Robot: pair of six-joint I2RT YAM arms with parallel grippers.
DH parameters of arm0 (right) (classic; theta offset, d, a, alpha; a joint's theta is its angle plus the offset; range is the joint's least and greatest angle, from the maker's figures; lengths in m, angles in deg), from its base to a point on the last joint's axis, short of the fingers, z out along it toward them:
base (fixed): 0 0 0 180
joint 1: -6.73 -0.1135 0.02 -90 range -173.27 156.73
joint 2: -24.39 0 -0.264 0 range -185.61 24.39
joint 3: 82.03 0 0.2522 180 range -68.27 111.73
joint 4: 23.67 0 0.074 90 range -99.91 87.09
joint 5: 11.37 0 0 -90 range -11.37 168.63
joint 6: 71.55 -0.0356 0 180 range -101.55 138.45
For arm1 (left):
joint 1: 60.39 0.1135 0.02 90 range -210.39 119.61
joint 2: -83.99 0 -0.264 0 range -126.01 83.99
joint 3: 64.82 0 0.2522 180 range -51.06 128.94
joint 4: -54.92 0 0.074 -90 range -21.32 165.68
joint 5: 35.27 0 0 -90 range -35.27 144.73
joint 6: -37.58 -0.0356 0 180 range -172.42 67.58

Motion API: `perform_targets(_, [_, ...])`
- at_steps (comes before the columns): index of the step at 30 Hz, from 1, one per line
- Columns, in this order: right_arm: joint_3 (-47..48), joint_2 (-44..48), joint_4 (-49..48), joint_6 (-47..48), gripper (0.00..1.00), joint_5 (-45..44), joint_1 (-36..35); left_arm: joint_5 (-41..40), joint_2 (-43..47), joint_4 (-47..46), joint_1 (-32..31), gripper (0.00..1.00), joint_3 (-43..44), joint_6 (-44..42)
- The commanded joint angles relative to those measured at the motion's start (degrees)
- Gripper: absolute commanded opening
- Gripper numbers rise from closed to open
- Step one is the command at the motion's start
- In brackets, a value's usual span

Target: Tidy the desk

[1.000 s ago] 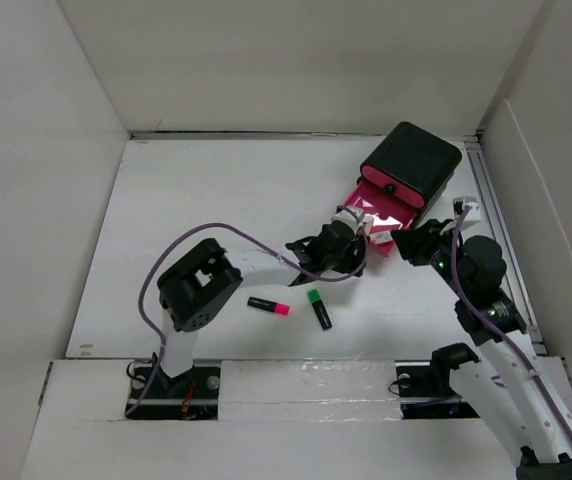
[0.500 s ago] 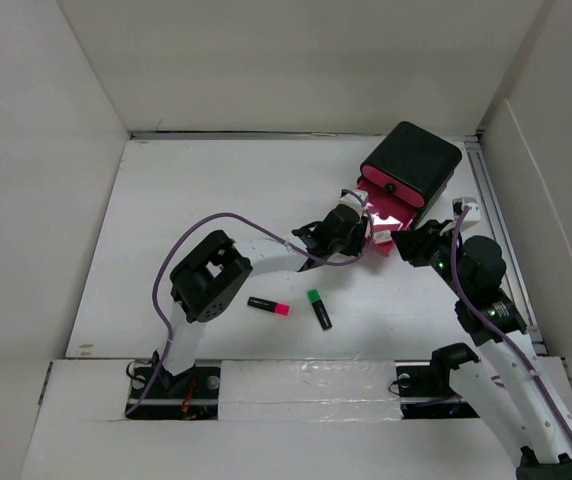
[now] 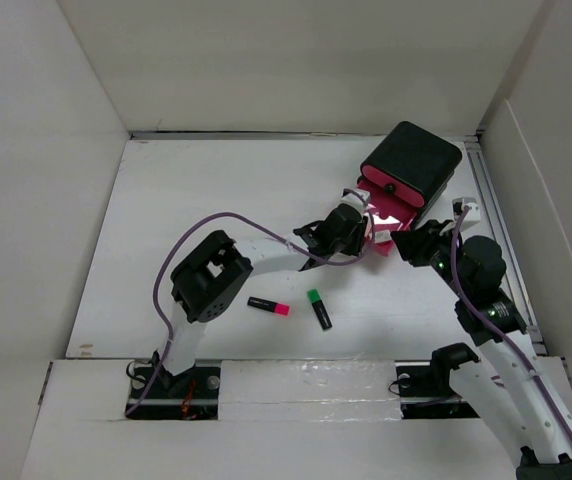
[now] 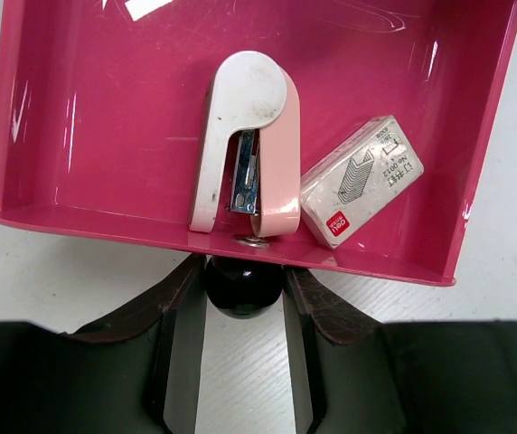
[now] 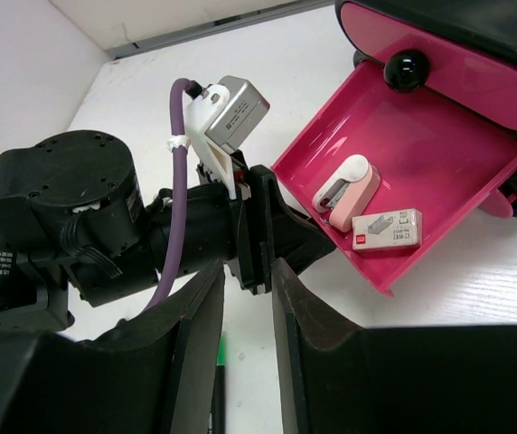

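Note:
The desk [image 3: 186, 220] is a white tabletop. A black box [image 3: 413, 160] at the back right has a pink drawer [image 3: 391, 207] pulled partly out. In the left wrist view the drawer [image 4: 150, 108] holds a pink-and-white stapler [image 4: 245, 136] and a box of staples [image 4: 362, 181]. My left gripper [image 4: 244, 276] is shut on the drawer's black knob [image 4: 243, 287]. It also shows in the top view [image 3: 358, 222]. My right gripper [image 5: 248, 271] is open and empty, just right of the left wrist in the top view [image 3: 403, 245].
A pink-capped highlighter [image 3: 268, 306] and a green-capped highlighter [image 3: 319, 309] lie on the desk near the front. White panel walls stand around the desk and a metal rail [image 3: 496, 230] runs along the right edge. The box's upper drawer is closed, with its own knob [image 5: 405, 70].
My left gripper has moved back and to the right toward the black box, to the drawer knob, and the drawer has not moved yet. The right arm has not moved.

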Motion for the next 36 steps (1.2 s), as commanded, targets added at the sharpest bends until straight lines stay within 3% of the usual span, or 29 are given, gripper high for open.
perform_targets(1, [0.6, 0.7, -1.3, 0.3, 0.34, 0.1, -0.5, -1.0, 2.5, -4.1, 0.0, 0.03, 3.0, -0.7])
perform_targets(15, [2.4, 0.5, -1.5, -0.1, 0.34, -0.4, -0.5, -1.5, 3.4, -5.2, 0.0, 0.0, 6.6, -1.4])
perform_targets(28, [8.1, -0.1, -1.8, -1.5, 0.34, 1.1, -0.5, -2.6, -4.7, -2.1, 0.0, 0.0, 19.5, -3.1])
perform_targets(36, [10.2, -0.3, -1.8, -2.1, 0.28, 2.7, -0.5, -5.0, -9.7, -0.6, 0.0, 0.0, 26.1, -4.5])
